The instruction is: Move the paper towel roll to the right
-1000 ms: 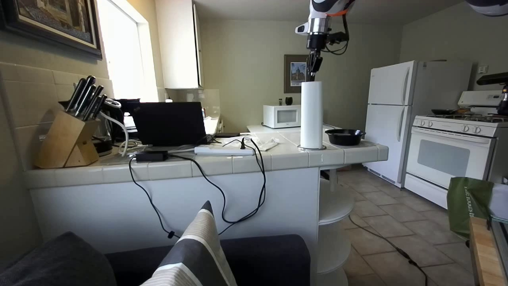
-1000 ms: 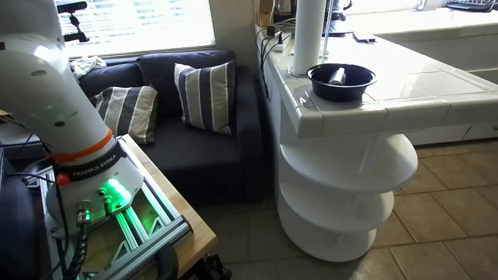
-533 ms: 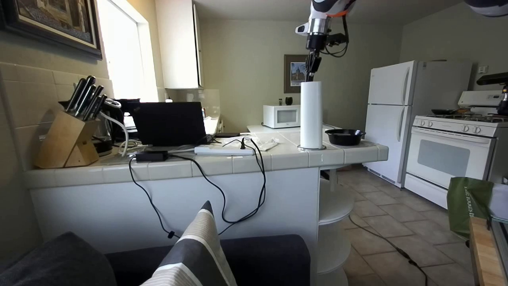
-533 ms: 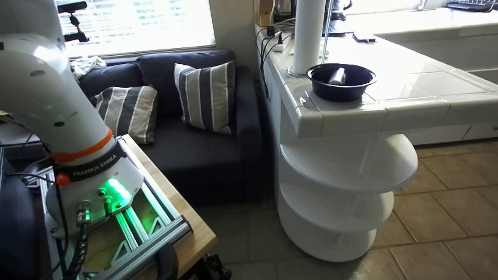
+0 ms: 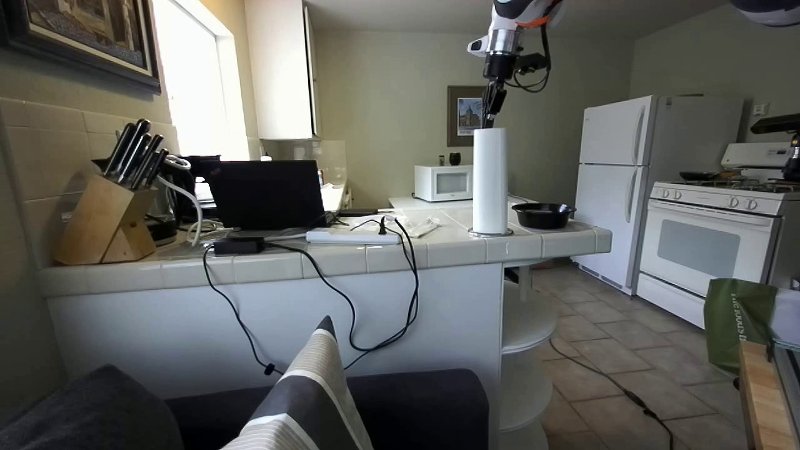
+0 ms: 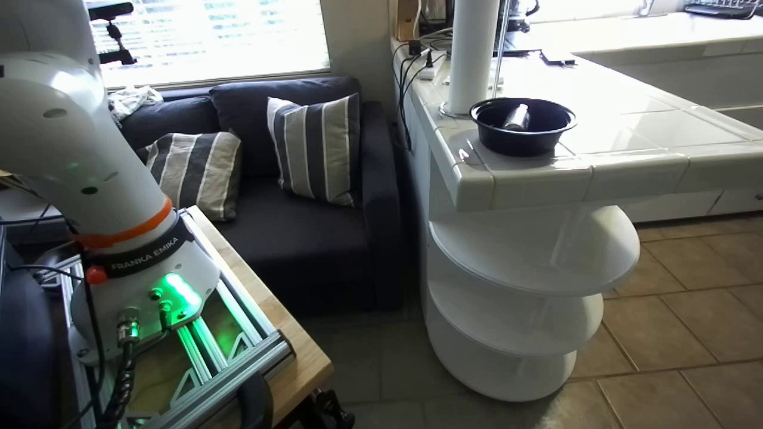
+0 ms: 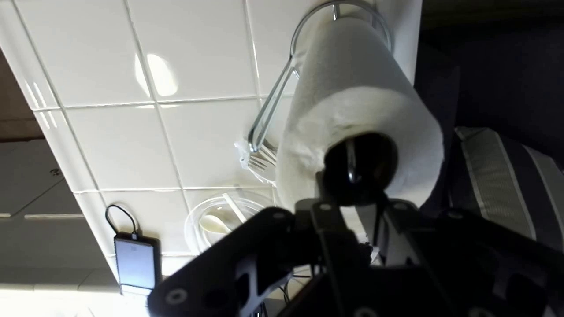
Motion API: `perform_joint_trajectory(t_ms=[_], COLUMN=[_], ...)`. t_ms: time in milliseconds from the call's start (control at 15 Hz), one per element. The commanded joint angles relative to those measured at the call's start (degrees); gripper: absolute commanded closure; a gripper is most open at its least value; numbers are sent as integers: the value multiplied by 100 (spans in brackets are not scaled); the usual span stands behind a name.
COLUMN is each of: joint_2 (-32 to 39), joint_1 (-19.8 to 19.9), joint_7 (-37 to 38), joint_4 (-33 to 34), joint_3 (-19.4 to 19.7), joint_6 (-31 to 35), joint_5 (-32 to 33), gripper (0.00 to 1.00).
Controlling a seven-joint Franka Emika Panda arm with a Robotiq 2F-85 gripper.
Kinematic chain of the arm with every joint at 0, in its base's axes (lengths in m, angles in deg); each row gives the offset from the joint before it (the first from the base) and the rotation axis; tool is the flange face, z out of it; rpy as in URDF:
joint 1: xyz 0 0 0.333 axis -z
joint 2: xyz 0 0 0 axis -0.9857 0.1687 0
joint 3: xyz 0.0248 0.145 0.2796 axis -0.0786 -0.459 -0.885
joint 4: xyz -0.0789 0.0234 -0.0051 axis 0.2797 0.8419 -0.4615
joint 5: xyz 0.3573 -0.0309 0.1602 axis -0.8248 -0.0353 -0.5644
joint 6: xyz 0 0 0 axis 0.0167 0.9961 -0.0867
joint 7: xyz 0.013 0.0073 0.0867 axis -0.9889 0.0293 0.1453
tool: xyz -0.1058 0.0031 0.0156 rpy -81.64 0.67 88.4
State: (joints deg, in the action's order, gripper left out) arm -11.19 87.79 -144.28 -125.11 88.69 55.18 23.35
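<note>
The paper towel roll stands upright on a wire stand, right of centre in an exterior view, close to the front edge of the white tiled counter. The gripper points down at the roll's top end; it is slightly open and holds nothing. A dark round pan sits on the counter near the roll, a shiny cylinder lying inside. Toward the left of the frame are a power strip, a black laptop and, at far left, a wooden knife block holding dark-handled knives. A white microwave stands behind, a white refrigerator and stove at right. In an exterior view, curved shelves sit beneath the counter end; a dark sofa with striped cushions occupies the middle left, and the floor is tiled.
</note>
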Motion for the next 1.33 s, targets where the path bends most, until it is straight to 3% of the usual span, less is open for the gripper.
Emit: perform_joint_trajectory(t_ms=[0, 333, 667, 1267], joint_2=[-73, -116, -216, -263], joint_1=[88, 159, 198, 268], joint_7=[-145, -230, -319, -544], joint_4=[-195, -214, -293, -474], joint_3=[-34, -31, -19, -37], joint_6=[72, 81, 52, 106], joint_5=[-286, -567, -614, -899], gripper=[77, 73, 79, 77])
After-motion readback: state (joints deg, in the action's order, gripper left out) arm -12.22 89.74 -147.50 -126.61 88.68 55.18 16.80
